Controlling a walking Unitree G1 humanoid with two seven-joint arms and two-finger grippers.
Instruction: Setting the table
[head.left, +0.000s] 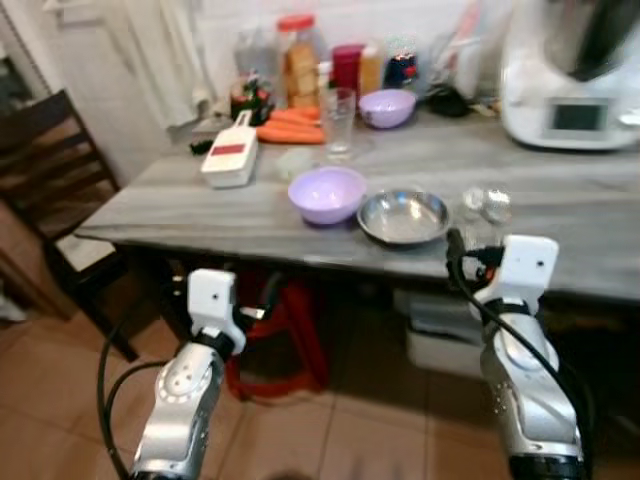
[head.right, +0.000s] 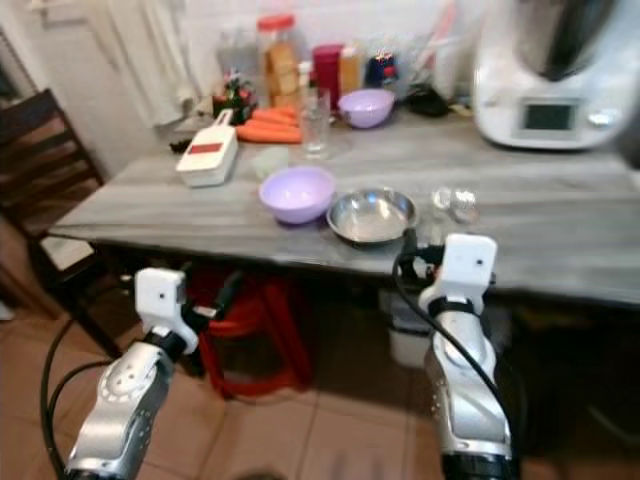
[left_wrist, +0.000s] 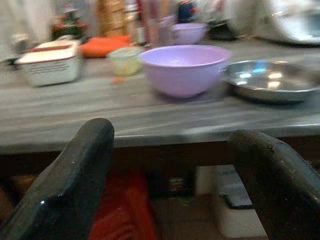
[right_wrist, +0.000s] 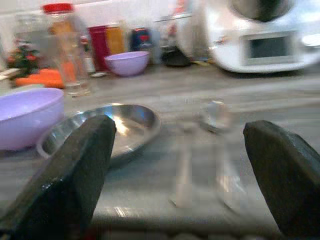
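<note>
Facing the grey table (head.left: 560, 215), left gripper (left_wrist: 170, 175) and right gripper (right_wrist: 182, 175) both spread wide and empty before its edge, purple bowl (head.left: 327, 193) just beside steel plate (head.left: 404, 216), clear glass (head.left: 486, 207) back by the carrots.

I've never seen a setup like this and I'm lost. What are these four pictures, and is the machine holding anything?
It is a humanoid robot facing a grey table. Two pictures come from cameras in its head, looking down at its silver arms. The other two come from wrist cameras looking along each tool's black fingers. The left tool and right tool are both open, in front of the table edge, holding nothing. On the table lie a purple bowl, a steel dish, an upright drinking glass, carrots, a second purple bowl and a white kitchen machine.
</note>
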